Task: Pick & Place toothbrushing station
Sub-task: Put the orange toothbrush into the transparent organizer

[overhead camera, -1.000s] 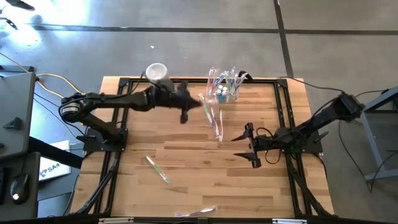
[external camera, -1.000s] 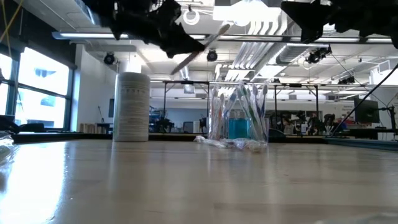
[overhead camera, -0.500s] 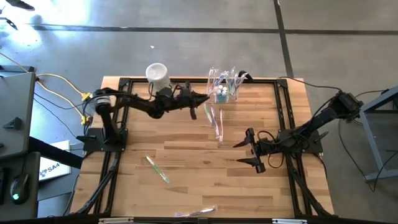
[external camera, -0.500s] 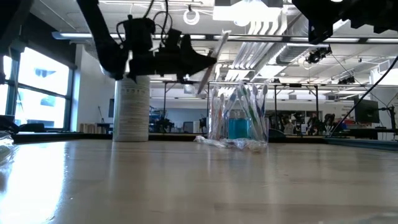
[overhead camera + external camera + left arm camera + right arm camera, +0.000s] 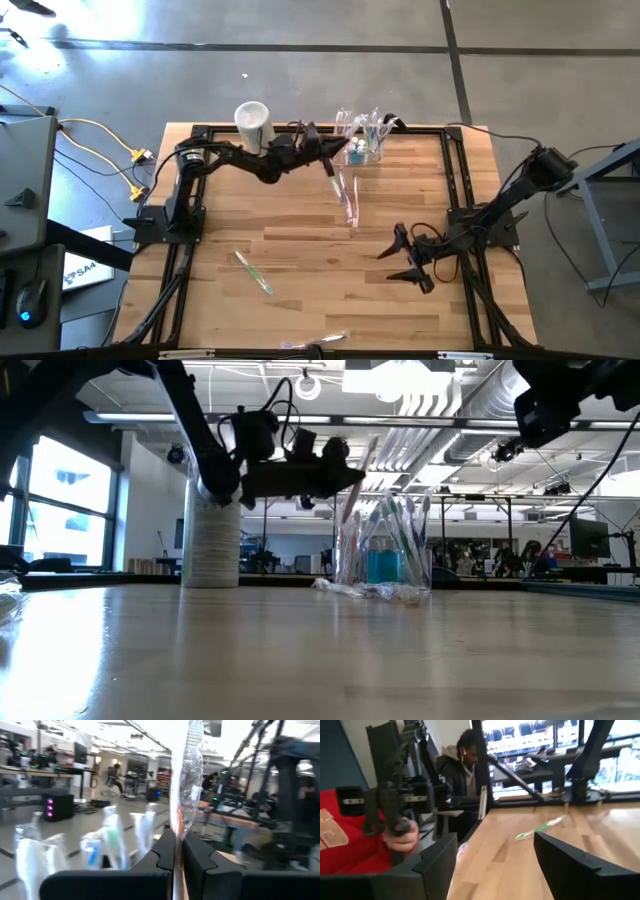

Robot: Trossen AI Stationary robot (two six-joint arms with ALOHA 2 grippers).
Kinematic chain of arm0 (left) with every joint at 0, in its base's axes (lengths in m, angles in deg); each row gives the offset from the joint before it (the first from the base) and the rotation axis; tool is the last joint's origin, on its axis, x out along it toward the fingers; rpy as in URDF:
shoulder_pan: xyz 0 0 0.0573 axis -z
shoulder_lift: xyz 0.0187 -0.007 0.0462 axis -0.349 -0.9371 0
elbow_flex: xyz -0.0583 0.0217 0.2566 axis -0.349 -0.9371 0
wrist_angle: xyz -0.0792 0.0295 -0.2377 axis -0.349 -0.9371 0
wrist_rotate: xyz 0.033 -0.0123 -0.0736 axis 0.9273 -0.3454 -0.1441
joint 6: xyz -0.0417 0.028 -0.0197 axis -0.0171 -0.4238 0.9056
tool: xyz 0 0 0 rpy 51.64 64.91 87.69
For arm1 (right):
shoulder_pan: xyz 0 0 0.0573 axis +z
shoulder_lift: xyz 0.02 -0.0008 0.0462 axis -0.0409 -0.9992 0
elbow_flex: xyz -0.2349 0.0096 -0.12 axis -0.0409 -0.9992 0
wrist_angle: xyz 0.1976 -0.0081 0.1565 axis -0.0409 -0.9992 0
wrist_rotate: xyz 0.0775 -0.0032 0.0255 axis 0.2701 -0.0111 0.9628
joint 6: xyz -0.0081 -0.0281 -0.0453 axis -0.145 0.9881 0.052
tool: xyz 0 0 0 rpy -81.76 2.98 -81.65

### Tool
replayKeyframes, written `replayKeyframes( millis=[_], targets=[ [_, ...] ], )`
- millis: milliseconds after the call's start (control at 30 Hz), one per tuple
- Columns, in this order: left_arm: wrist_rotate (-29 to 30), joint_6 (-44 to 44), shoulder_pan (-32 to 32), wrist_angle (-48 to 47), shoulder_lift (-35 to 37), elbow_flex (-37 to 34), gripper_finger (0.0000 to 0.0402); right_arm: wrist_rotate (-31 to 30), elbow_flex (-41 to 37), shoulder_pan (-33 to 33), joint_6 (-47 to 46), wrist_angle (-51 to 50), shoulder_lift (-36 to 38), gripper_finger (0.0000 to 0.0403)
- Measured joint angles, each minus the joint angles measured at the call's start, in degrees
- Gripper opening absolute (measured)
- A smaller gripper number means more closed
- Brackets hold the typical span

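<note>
**Left arm holds a wrapped toothbrush beside the station at the far edge**

Your left gripper (image 5: pixel 335 150) is clamped tight on a wrapped toothbrush (image 5: pixel 186 785), which stands up between its closed fingers (image 5: pixel 165 851) in the left wrist view. Seen from above, the gripper is raised over the far part of the table (image 5: pixel 320 300), just beside the toothbrushing station (image 5: pixel 362 137). The low view puts the gripper's tip right up against the station's near-left side; you cannot tell from here whether they touch.

The station sits upright at the far edge of the table, close against the black frame rail there, a little right of centre. It already carries several toothbrushes standing in it. The white cylindrical container (image 5: pixel 253 123) stands to its left, also on the far edge, and your left arm passes just in front of it.

Three clear-wrapped toothbrushes (image 5: pixel 347 198) lie on the wood just in front of the station, running toward you. A green toothbrush (image 5: pixel 253 272) lies well apart in the near-left area, and another wrapped one (image 5: pixel 320 342) rests at the near edge.

Your right gripper (image 5: pixel 408 264) hovers with its fingers spread and empty over the right-centre of the table, well clear of the station. The middle of the table between the two arms lies bare.

In the right wrist view a person in red (image 5: pixel 350 840) sits beyond the table edge.
</note>
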Motion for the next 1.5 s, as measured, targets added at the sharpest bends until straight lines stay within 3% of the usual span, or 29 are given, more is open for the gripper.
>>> replayKeyframes(
  millis=[300, 567, 733, 1033, 1500],
  targets=[
    [0.73, 5.92, -4.16, -1.57, -6.06, 6.41, 0.001, -0.36, 0.0, 2.07, -1.54, 9.97, -7.86, 0.0255],
    [0.69, 6.36, -4.15, -1.43, -11.02, 10.39, 0.0011, -0.41, 0.0, 1.99, -0.92, 14.09, -10.53, 0.0255],
    [1.44, 6.49, -4.13, -1.21, -11.37, 10.68, 0.0011, -0.61, 0.02, 1.99, 0.19, 14.62, -10.53, 0.0255],
    [8.88, 9.65, -4.13, -2.92, -11.37, 10.68, 0.0011, -0.32, 0.02, 1.99, 1.22, 14.59, -10.53, 0.0255],
    [8.01, 4.86, -2.82, -9.87, -11.39, 10.64, 0.0012, -0.27, 0.02, 1.42, 3.64, 14.74, -10.53, 0.0255]
  ],
)
